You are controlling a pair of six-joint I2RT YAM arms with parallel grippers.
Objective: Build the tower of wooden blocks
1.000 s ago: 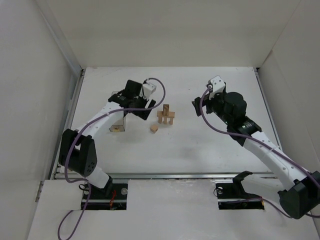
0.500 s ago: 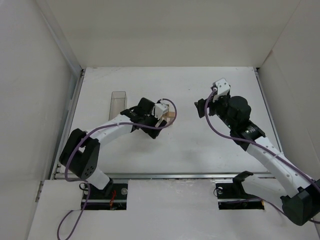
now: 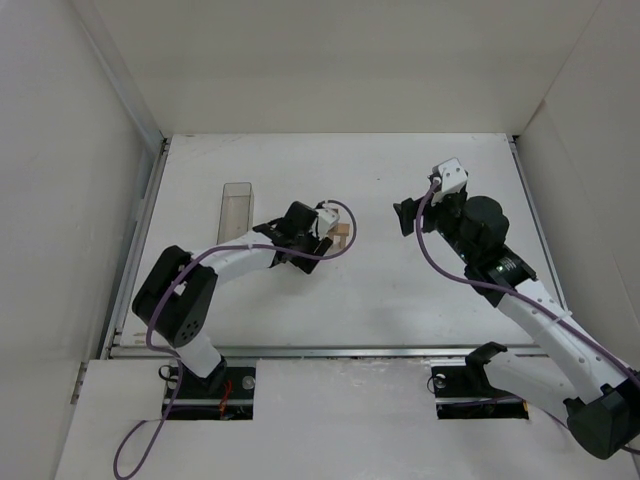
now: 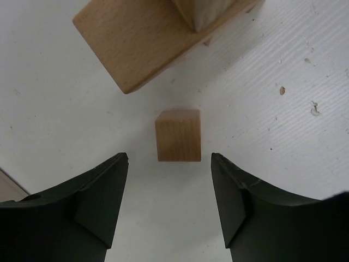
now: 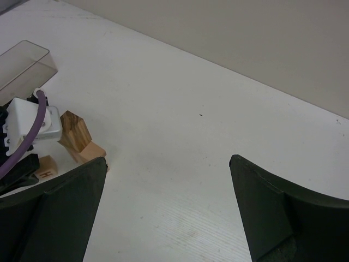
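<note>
Spread wide, the left pincer (image 4: 169, 159) is hovering over the small cube (image 4: 178, 135) on the tabletop (image 4: 283, 136); it should be lowering straight and centred, avoiding the tower (image 4: 142, 38) just beyond.

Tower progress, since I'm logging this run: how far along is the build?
Done: a partial tower stands, a crosspiece with a block on it. In hand: nothing gripped yet; the open left gripper is lined up on a loose cube on the table beside it. Left: grasp and place that cube. The right gripper is open, holding nothing.
</note>
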